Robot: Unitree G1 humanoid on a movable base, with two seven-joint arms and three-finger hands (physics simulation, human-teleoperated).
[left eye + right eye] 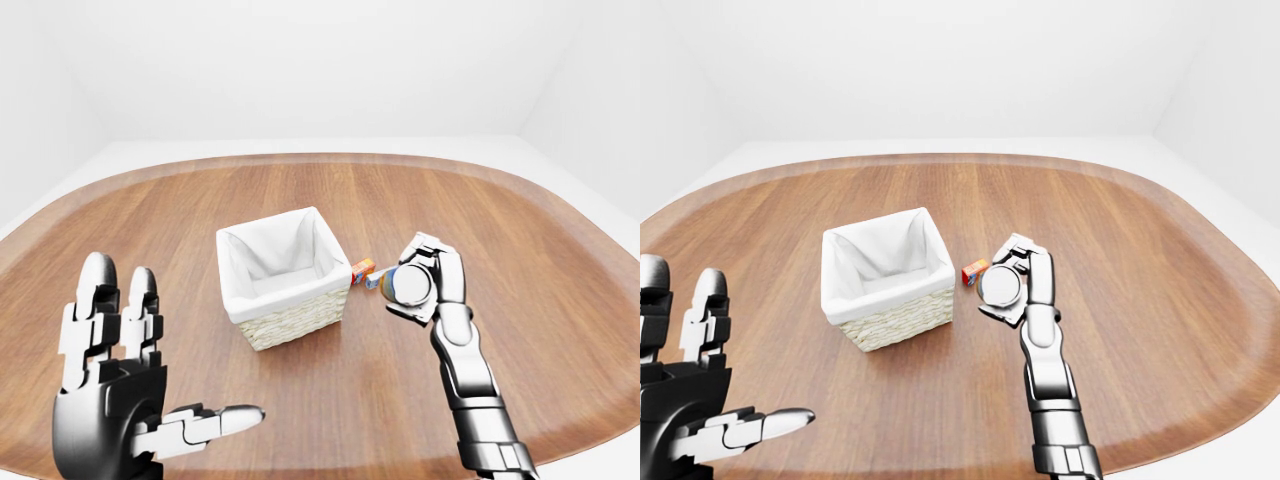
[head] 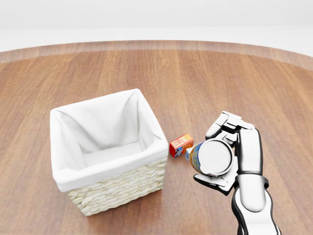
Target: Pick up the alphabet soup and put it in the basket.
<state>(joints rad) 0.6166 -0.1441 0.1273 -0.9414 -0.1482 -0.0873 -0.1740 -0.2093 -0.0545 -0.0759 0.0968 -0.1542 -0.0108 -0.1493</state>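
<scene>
The alphabet soup can [image 2: 211, 157] lies on its side in my right hand [image 2: 220, 152], its round metal end facing the camera; the fingers close round it and hold it well above the table. The wicker basket [image 2: 116, 190] with a white cloth lining stands to the left of the can, a short gap away, and nothing shows inside it. My left hand [image 1: 150, 385] is open and empty, raised at the lower left of the left-eye view, far from the basket.
A small red and orange box [image 2: 181, 144] lies on the wooden table [image 2: 205, 78] between the basket and my right hand. The table is a wide oval with a rim, with white floor and walls around it.
</scene>
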